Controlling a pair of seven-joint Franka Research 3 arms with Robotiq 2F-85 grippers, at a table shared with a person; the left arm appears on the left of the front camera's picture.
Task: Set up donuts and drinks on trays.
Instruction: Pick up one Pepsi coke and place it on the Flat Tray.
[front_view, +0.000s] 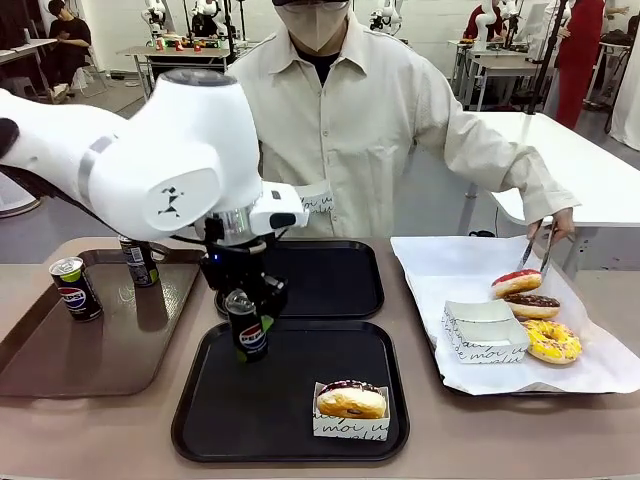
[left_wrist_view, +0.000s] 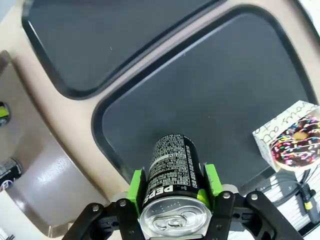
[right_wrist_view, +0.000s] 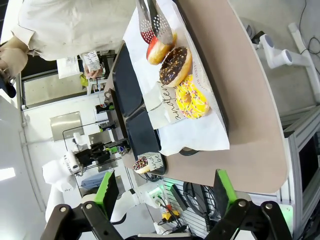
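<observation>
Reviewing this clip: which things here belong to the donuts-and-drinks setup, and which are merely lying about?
Job: near black tray, far black tray, Pepsi can clamped in the left gripper, sleeved donut, two waiting cans, three bare donuts, tongs, paper sleeves.
Lying about: brown tray, paper-lined tray, table.

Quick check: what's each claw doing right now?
Left claw: closed on a Pepsi can.
Right claw: open, holding nothing.
</observation>
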